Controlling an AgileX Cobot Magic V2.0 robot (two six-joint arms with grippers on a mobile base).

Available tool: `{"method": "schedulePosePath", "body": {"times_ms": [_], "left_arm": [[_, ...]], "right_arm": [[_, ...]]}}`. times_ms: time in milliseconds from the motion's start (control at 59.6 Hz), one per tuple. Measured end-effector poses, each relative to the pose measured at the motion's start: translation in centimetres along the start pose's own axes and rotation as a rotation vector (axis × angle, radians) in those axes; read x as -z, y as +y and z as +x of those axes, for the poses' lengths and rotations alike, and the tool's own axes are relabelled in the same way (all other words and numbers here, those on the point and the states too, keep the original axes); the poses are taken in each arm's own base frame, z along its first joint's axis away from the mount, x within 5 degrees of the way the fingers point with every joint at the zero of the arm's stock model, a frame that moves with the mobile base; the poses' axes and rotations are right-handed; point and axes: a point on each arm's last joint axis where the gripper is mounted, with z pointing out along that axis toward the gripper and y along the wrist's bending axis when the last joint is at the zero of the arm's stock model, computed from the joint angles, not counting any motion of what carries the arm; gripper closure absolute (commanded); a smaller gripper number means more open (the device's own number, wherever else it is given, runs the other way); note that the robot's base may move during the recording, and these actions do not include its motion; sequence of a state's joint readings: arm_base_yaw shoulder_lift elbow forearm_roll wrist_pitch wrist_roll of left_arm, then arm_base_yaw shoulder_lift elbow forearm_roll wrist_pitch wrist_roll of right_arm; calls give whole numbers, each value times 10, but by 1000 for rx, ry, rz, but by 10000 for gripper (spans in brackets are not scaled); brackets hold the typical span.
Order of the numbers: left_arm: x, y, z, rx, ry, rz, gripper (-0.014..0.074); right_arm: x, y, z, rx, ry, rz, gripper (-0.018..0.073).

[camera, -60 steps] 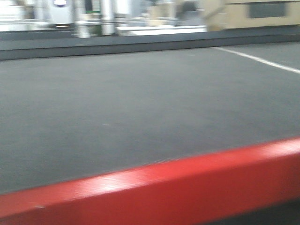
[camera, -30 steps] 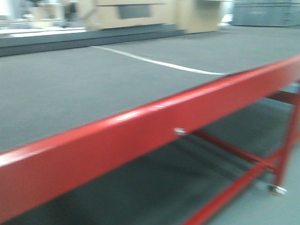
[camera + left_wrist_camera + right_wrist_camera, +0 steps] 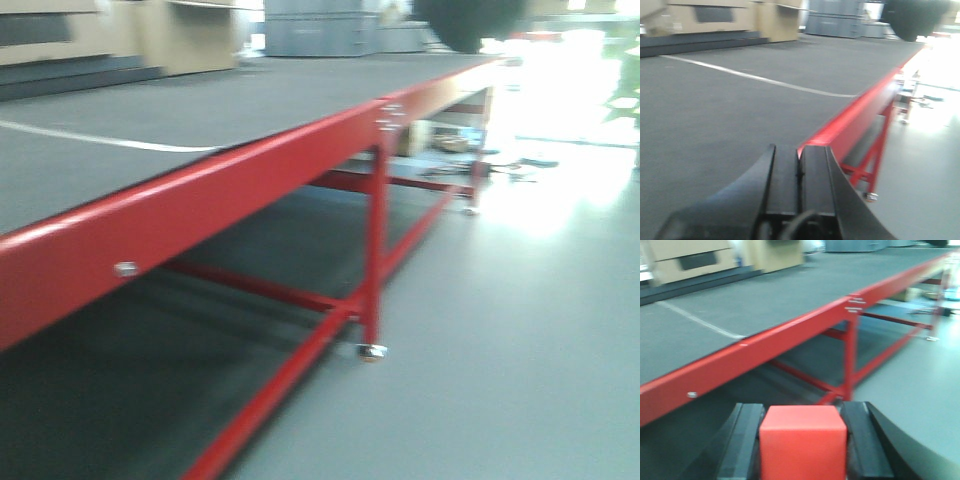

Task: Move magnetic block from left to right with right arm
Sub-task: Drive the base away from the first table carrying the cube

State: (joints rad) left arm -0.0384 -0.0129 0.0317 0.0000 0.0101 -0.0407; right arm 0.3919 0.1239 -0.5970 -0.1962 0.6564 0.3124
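The right claw [image 3: 801,415] clamps the red magnetic block [image 3: 803,445] out past the desk's [image 3: 790,335] long red edge, while the left claw [image 3: 799,162] hangs clenched, empty, above the desk.

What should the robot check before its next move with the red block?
1. Magnetic block held between the fingers of the right gripper: ok.
2. Left gripper shut with nothing in it: ok.
3. Block above the table top: not ok. The red edge of the table lies ahead of it.
4. Pictures sharp enough to aim: not ok, all views are blurred.
5. Set-down spot on the right picked out: cannot tell, no mark for it shows.
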Motion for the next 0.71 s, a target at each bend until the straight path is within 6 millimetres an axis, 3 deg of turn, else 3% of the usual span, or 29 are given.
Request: {"method": "schedulePosePath", "body": {"times_ms": [705], "left_arm": [[0,0,0,0,0,0,713]], "right_arm": [[0,0,0,0,0,0,473]]}}
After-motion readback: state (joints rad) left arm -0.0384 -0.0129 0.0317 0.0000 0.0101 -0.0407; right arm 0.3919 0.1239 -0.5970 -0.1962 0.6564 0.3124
